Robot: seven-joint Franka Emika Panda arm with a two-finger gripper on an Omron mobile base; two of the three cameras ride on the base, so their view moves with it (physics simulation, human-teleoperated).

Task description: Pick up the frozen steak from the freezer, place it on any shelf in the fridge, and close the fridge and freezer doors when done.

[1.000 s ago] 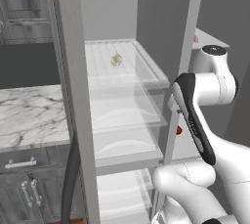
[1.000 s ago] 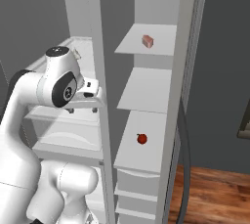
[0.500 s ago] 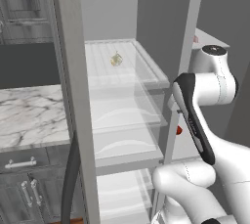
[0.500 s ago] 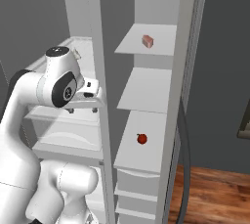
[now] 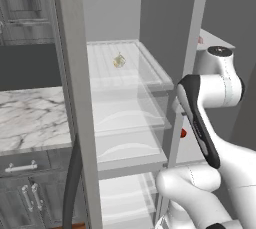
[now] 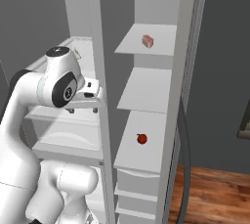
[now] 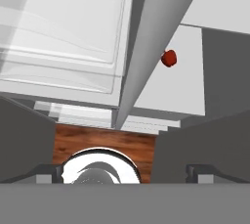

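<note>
Pincer apart and empty, before the open fridge and freezer.

Gripper (image 6: 82, 111): jaws wide apart, nothing between them, pointing down just in front of the divider (image 6: 100, 120). Steak (image 6: 147, 41): pink block on the top freezer shelf (image 6: 161, 47), above the gripper, across the divider from it, well apart. Apple (image 7: 169, 58): red, on a lower freezer shelf, below the gripper and on the steak's side of the divider. Small pale item (image 5: 119, 61): on the upper fridge shelf, on the gripper's side of the divider, further in.
</note>
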